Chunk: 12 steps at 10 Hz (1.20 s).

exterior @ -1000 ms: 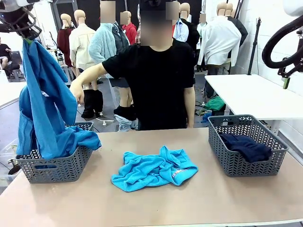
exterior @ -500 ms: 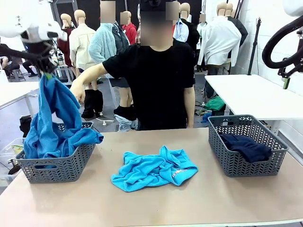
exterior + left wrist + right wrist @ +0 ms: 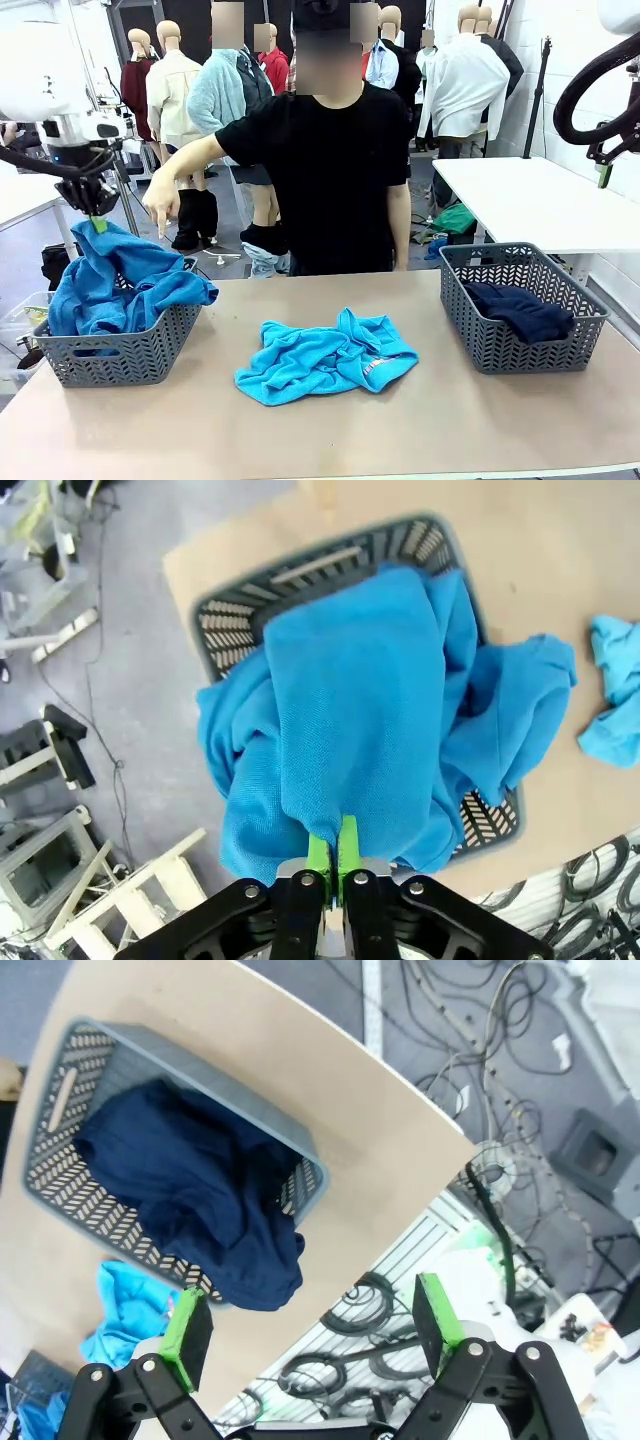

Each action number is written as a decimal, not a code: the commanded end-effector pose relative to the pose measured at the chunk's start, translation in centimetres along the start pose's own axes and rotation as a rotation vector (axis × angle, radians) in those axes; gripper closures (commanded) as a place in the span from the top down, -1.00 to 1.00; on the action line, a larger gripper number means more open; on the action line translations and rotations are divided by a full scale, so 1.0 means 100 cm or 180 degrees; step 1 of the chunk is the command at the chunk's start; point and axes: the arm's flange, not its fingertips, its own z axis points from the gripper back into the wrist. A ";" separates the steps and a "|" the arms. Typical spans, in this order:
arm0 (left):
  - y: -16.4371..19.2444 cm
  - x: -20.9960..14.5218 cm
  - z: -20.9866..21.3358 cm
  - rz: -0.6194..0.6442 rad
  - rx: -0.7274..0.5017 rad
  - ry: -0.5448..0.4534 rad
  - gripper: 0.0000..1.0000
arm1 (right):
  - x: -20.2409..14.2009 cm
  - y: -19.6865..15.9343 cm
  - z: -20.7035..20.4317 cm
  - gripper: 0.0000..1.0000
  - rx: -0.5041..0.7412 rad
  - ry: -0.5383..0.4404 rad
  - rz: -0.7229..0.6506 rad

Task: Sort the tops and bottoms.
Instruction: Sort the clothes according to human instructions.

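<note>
Lowered since before, left gripper [image 3: 97, 222] stays clamped on blue top [image 3: 120, 280] over left basket [image 3: 120, 355]; right gripper [image 3: 312, 1332] gapes empty.

Two baskets [image 3: 118, 350] [image 3: 520, 325], three garments [image 3: 125, 285] [image 3: 325, 355] [image 3: 518, 308]

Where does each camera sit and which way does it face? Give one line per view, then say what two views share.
Front view: fixed between the arms, facing the person across the table; left gripper shows.
Left wrist view: above the left basket, looking down; own shut fingers pinch the medium blue top.
Right wrist view: high, looking down on the right basket; own fingers wide apart.
Shared: the turquoise top lies in front and left wrist views.
</note>
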 end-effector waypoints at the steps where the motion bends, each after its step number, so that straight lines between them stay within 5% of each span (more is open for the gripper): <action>1: -0.007 -0.012 -0.021 -0.0169 -0.0060 0.0087 -1.00 | 0.000 -0.001 0.001 1.00 -0.0047 -0.0024 0.0009; 2: -0.012 -0.011 -0.028 -0.0290 -0.0078 0.0176 -0.88 | 0.000 -0.001 0.001 1.00 -0.0047 -0.0024 0.0009; 7: -0.021 -0.016 0.008 -0.0364 -0.0070 0.0143 1.00 | 0.000 -0.001 0.001 1.00 -0.0047 -0.0024 0.0009; 12: -0.016 -0.036 0.078 -0.0359 0.0001 -0.0467 1.00 | 0.000 -0.001 0.001 1.00 -0.0047 -0.0024 0.0009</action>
